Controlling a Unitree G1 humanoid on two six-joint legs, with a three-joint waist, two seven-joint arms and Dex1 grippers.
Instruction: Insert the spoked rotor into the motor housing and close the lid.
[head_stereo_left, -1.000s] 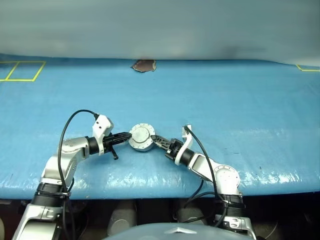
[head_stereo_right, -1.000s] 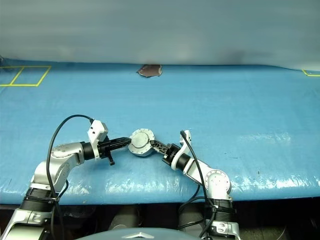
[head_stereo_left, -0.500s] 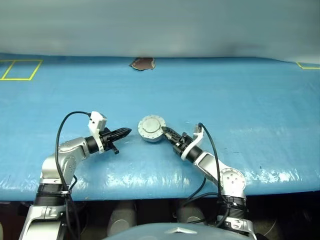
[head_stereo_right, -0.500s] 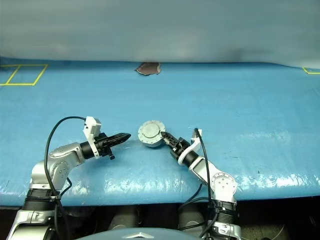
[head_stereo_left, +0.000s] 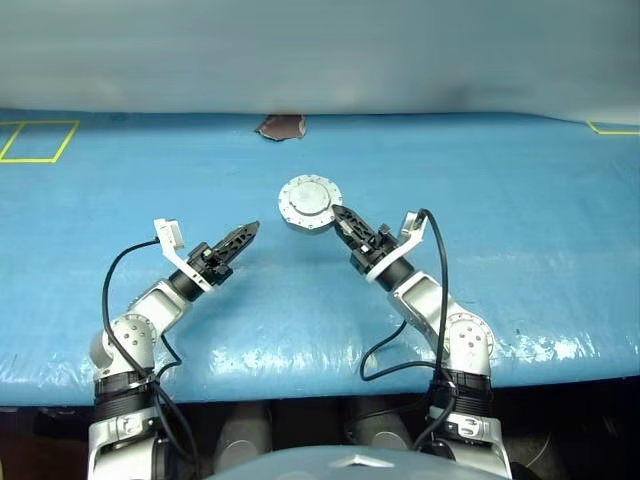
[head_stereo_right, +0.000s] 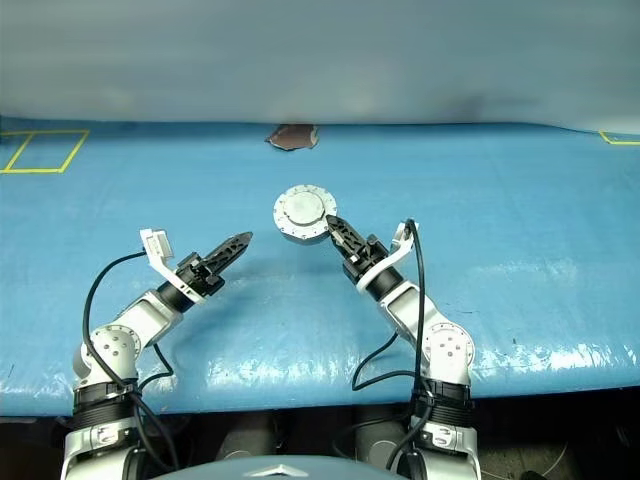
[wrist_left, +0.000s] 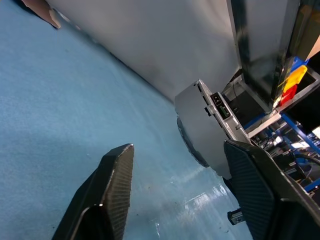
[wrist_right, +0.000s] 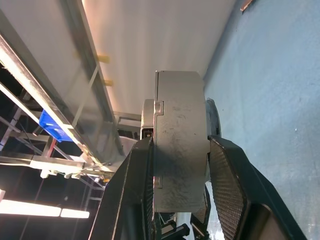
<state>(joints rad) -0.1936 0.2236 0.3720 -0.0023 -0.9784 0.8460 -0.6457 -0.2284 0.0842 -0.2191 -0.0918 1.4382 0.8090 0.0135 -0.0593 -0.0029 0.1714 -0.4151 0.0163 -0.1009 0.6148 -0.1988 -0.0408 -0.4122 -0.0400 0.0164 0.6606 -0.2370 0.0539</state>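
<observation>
The motor housing (head_stereo_left: 309, 204) is a round grey puck held up off the blue table, with my right gripper (head_stereo_left: 341, 218) shut on its edge. In the right wrist view the housing (wrist_right: 180, 160) stands edge-on between the two fingers. The lid (head_stereo_right: 305, 210) lies shut on the housing, its plain light face towards the head camera. The spoked rotor is hidden. My left gripper (head_stereo_left: 245, 235) hangs open to the left of the housing, apart from it. The left wrist view has its fingers (wrist_left: 117, 175) spread wide, with the housing (wrist_left: 207, 132) beyond them.
The blue cloth table (head_stereo_left: 520, 200) runs wide to both sides. A brown patch (head_stereo_left: 283, 126) lies at its far edge, and yellow tape squares (head_stereo_left: 40, 140) mark the far left. The table's front edge (head_stereo_left: 300, 375) is close below the arms.
My right gripper has lifted the housing up and away from the table front. My left gripper came off the housing, rolled its wrist and opened.
</observation>
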